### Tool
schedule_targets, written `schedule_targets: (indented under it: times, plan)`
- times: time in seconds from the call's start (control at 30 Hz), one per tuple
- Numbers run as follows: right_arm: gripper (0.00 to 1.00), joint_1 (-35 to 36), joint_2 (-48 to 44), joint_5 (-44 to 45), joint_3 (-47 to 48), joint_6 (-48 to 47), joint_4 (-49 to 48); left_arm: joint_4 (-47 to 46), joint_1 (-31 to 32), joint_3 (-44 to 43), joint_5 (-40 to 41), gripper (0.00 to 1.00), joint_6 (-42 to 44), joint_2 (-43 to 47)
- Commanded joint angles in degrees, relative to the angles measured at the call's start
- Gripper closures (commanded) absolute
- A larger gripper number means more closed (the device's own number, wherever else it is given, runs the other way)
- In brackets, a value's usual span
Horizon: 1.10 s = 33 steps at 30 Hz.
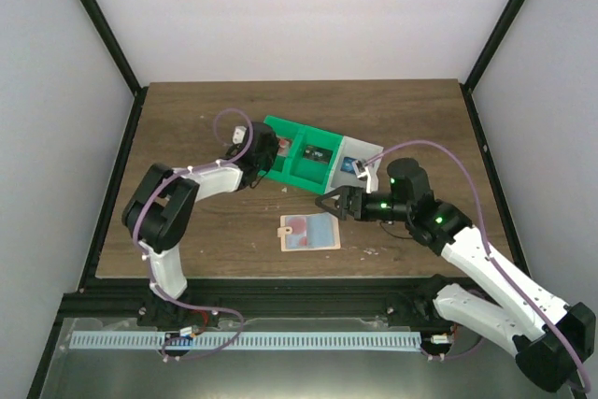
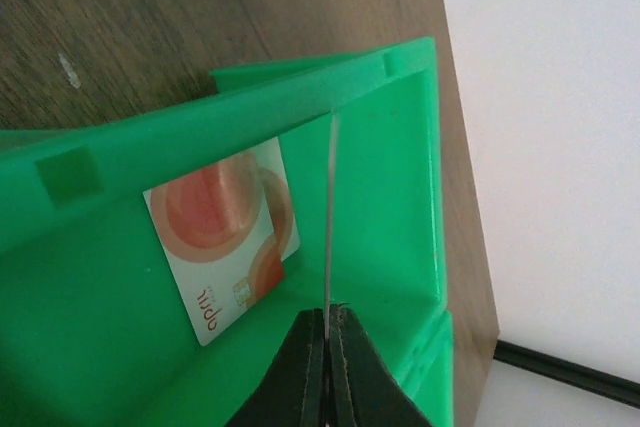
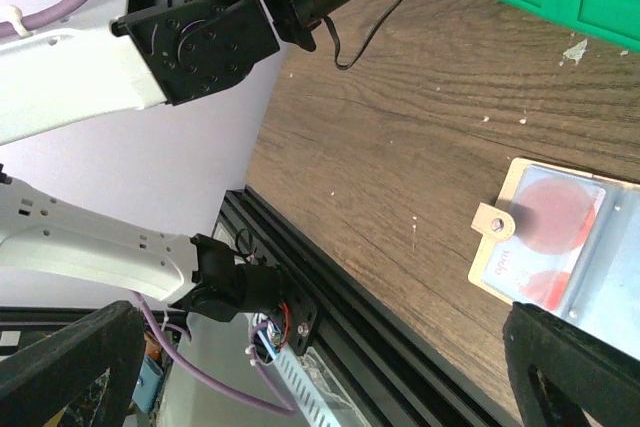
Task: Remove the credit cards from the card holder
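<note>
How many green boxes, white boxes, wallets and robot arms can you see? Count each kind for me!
green bins: 2
white bin: 1
card holder: 1
robot arms: 2
Total: 6
</note>
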<state>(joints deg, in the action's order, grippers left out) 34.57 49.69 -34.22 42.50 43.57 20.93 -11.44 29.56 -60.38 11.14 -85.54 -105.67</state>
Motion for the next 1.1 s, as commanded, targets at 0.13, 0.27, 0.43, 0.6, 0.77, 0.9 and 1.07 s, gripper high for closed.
schedule_targets:
  times: [0.13, 0.27, 0.43, 0.6, 0.77, 0.9, 1.07]
  plan:
    - [0.00, -0.22, -0.99, 0.99, 1.97, 0.33, 0.05, 0.62, 0.10, -2.70, -0.85, 1.00, -1.97, -3.96]
    - [0.00, -0.19, -1.41, 1.34, 2.14, 0.12, 0.63, 1.21, 0.14, -3.24, -1.33, 1.00, -2.64, -5.42]
    - [0.00, -0.19, -2.09, 1.81, 2.13, 0.02, 0.96, 1.16, 0.23, -4.16, -2.30, 1.00, -1.59, -6.73]
    - [0.00, -0.20, -2.47, 1.74, 1.93, 0.19, 1.04, 3.06, 0.20, -6.67, -4.17, 0.89, 0.66, -8.02]
    - [0.00, -0.20, -2.59, 1.67, 1.35, 0.26, 0.87, 4.13, 0.28, -7.58, -7.51, 0.78, 1.21, -8.24]
    - [0.00, -0.20, -2.55, 1.30, 1.36, 0.29, 0.78, 6.10, 0.31, -8.46, -8.70, 0.72, 1.37, -8.07]
    - [0.00, -0.20, -3.09, 1.52, 1.22, 0.11, 1.12, 10.18, 0.51, -9.63, -9.80, 0.71, 1.27, -7.35]
